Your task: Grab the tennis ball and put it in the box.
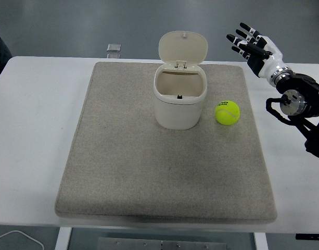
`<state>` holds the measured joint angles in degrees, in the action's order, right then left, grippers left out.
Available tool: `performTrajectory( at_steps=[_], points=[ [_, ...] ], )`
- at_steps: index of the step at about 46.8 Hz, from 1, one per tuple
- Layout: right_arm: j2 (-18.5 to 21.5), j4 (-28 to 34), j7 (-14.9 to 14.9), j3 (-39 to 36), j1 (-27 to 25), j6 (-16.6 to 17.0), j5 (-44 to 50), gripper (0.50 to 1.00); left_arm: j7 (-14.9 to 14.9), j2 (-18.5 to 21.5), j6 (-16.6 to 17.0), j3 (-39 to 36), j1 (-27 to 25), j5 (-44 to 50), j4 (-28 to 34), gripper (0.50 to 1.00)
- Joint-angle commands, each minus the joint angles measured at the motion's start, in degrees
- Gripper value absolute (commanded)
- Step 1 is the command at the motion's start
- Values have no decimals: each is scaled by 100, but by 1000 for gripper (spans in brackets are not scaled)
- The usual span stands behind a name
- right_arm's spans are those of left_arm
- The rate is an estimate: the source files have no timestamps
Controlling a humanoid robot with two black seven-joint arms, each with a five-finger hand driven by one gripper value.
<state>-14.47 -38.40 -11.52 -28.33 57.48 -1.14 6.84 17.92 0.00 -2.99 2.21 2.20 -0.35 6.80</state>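
Observation:
A yellow-green tennis ball [227, 112] lies on the grey mat [128, 156], just right of the cream box [180, 101]. The box is a small bin with its hinged lid [183, 48] standing open and upright at the back; its inside looks empty. My right hand [251, 46] hovers up and to the right of the ball, above the mat's far right corner, fingers spread and holding nothing. It is well apart from the ball. The left arm does not show.
The mat covers most of the white table [34, 130]. A small clear object [113, 48] lies at the table's far edge, behind the mat. A white cable [13, 237] curls below the near left corner.

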Motion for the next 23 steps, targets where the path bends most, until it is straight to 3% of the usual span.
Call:
performTrajectory(
  at_steps=[1,12,18,23],
  points=[
    [-3,-1,18,-6,0,0,90,924,-7,0,0,8,0,0,-3,992],
    [-82,-1,-35,-6,9,132,212,926,1,0,0,8,0,0,6,992],
    [-117,-9,-500,3,0,97,1160,926,1,0,0,8,0,0,6,992],
    [-126,-1,-580,3,9,79,1925,926,1,0,0,8,0,0,6,992]
  ],
)
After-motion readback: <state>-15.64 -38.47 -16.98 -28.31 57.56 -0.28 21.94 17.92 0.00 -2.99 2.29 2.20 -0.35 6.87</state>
